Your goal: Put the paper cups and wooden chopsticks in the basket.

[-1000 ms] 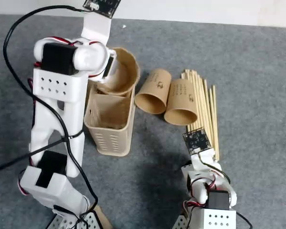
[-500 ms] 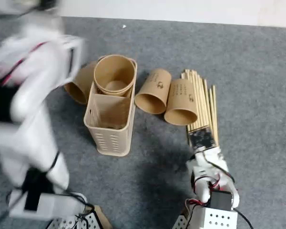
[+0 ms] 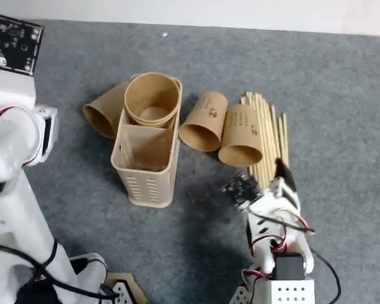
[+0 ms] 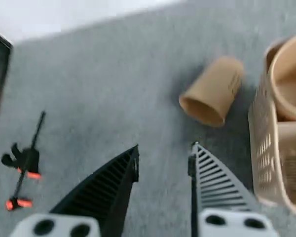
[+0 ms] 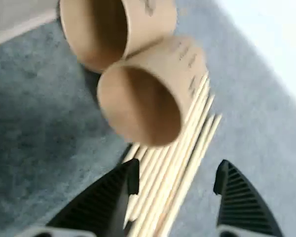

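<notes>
A tan slotted basket (image 3: 145,166) stands left of centre with a stack of nested paper cups (image 3: 153,101) upright in its far compartment. Another cup (image 3: 104,111) lies on its side to the left of the basket; it is the lying cup (image 4: 212,91) ahead of my open, empty left gripper (image 4: 163,160). Right of the basket lie two more cups (image 3: 204,120) (image 3: 242,135), the second resting on a bundle of wooden chopsticks (image 3: 270,136). My right gripper (image 5: 177,177) is open just above the near end of the chopsticks (image 5: 170,170), close to that cup (image 5: 140,96).
Grey carpet covers the table. My left arm (image 3: 16,145) stands tall at the left edge, and the right arm's base (image 3: 278,278) is at the bottom. A black clamp with orange tips (image 4: 22,165) lies off to the side in the left wrist view.
My left arm has swung away from the basket to the far left, leaving the nested cups upright in it. The right wrist has turned and moved its gripper over the chopsticks' near end.
</notes>
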`<state>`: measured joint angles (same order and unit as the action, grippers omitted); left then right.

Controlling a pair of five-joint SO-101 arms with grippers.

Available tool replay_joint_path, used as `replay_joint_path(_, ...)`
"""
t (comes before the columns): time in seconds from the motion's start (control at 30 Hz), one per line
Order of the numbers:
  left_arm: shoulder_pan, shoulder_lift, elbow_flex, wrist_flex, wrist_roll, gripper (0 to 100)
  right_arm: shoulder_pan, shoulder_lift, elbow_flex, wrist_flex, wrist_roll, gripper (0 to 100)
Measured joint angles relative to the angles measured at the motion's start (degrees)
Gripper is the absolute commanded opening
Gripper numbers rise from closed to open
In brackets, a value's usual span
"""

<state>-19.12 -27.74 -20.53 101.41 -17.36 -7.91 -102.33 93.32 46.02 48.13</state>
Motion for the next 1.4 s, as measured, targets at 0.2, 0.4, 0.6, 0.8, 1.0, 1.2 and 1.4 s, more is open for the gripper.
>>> replay_joint_path(0.2, -4.75, 0.0, 5.71, -1.14, -2.81, 20, -0.53, 11.43, -7.03, 0.97, 3.16, 25.1)
replay_joint_path(0.4, -5.98, 0.0, 9.67, -3.52, -2.81, 20, -3.78, 38.77, -23.65, -1.05, 5.8, 25.1)
replay_joint_path(0.6, -8.7, 0.0, 10.73, -4.04, -5.36, 20, -3.87, 59.87, -29.01, -11.6, 9.93, 25.1)
replay_joint_path(0.8, -9.85, 0.0, 11.08, -4.48, -5.98, 20, -3.25, 75.16, -30.59, -23.65, 10.37, 25.0)
replay_joint_path(1.0, -9.85, 0.0, 11.08, -4.48, -5.98, 19, -0.97, 86.86, -37.27, -32.44, 10.37, 14.2)
replay_joint_path(1.2, -9.85, 0.0, 11.25, -4.48, -5.98, 19, 1.32, 93.27, -45.45, -33.05, 10.11, 0.5)
replay_joint_path(1.4, -9.85, 0.0, 11.25, -4.48, -5.98, 19, 4.22, 89.14, -53.1, -23.91, -3.25, 0.7)
